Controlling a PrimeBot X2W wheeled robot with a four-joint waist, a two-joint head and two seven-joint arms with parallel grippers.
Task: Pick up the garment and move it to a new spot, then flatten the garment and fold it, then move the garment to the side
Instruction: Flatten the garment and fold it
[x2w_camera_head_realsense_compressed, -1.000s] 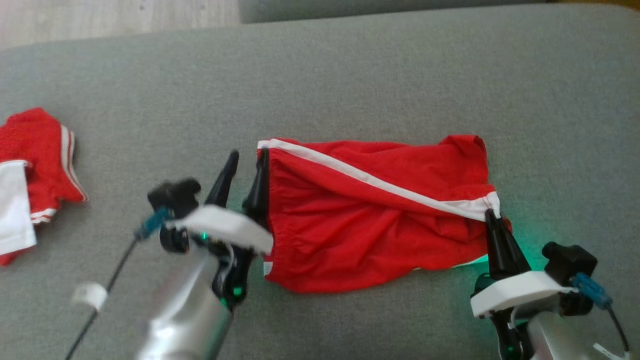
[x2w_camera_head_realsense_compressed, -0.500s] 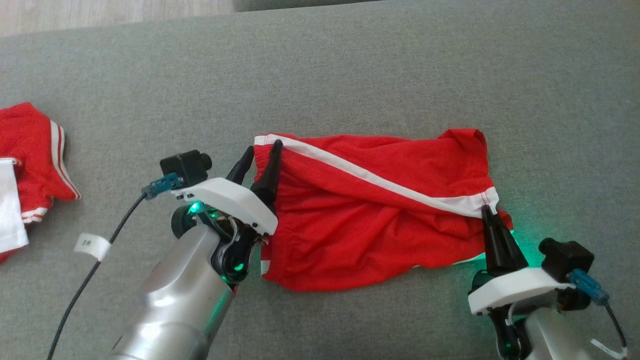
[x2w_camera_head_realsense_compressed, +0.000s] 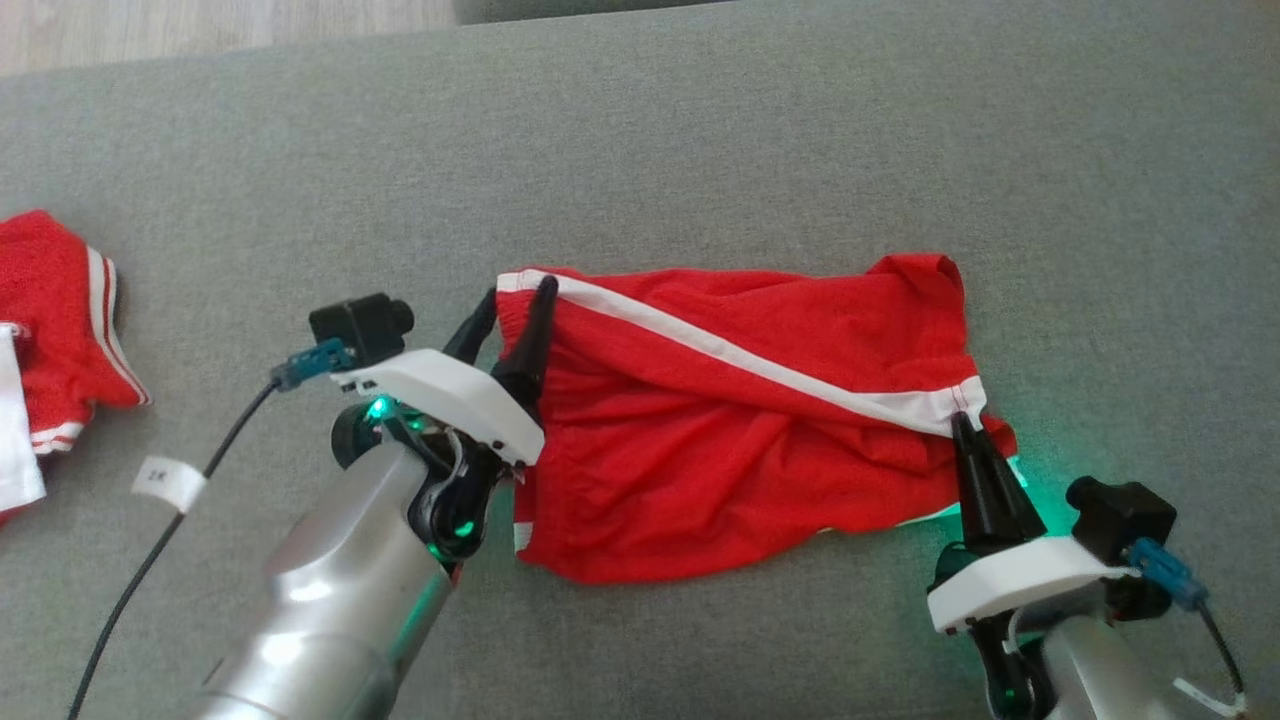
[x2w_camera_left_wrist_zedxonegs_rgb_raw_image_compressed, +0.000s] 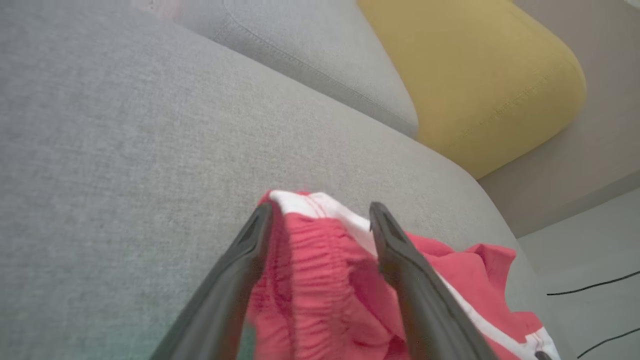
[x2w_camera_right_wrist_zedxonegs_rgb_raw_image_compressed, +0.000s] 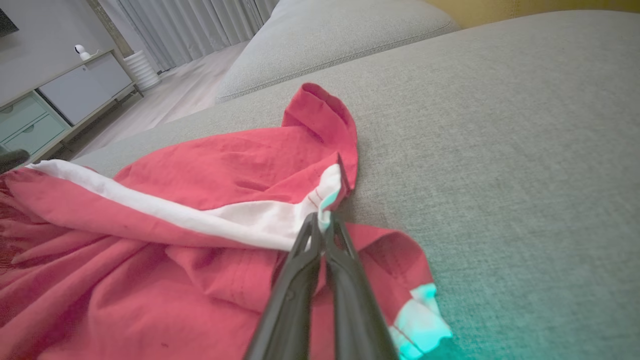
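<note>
The garment (x2w_camera_head_realsense_compressed: 740, 440) is a pair of red shorts with a white side stripe, lying crumpled on the grey sofa cushion (x2w_camera_head_realsense_compressed: 700, 150). My left gripper (x2w_camera_head_realsense_compressed: 518, 292) stands open at its far left corner. In the left wrist view the left gripper (x2w_camera_left_wrist_zedxonegs_rgb_raw_image_compressed: 321, 210) has one finger on each side of the gathered waistband of the garment (x2w_camera_left_wrist_zedxonegs_rgb_raw_image_compressed: 320, 280). My right gripper (x2w_camera_head_realsense_compressed: 962, 425) is shut on the right hem where the white stripe ends. The right wrist view shows the right gripper (x2w_camera_right_wrist_zedxonegs_rgb_raw_image_compressed: 322, 217) pinching that edge of the garment (x2w_camera_right_wrist_zedxonegs_rgb_raw_image_compressed: 200, 175).
Another red and white piece of clothing (x2w_camera_head_realsense_compressed: 60, 310) lies at the cushion's left edge. A yellow cushion (x2w_camera_left_wrist_zedxonegs_rgb_raw_image_compressed: 475, 75) and a grey back cushion (x2w_camera_left_wrist_zedxonegs_rgb_raw_image_compressed: 310, 55) lie beyond. Wooden floor (x2w_camera_head_realsense_compressed: 200, 30) borders the far side, and a low cabinet (x2w_camera_right_wrist_zedxonegs_rgb_raw_image_compressed: 60, 95) stands in the room.
My left gripper has moved from beside the garment's left edge up to its far left corner, now straddling the waistband. The right gripper keeps its hold. The camera shifted slightly.
</note>
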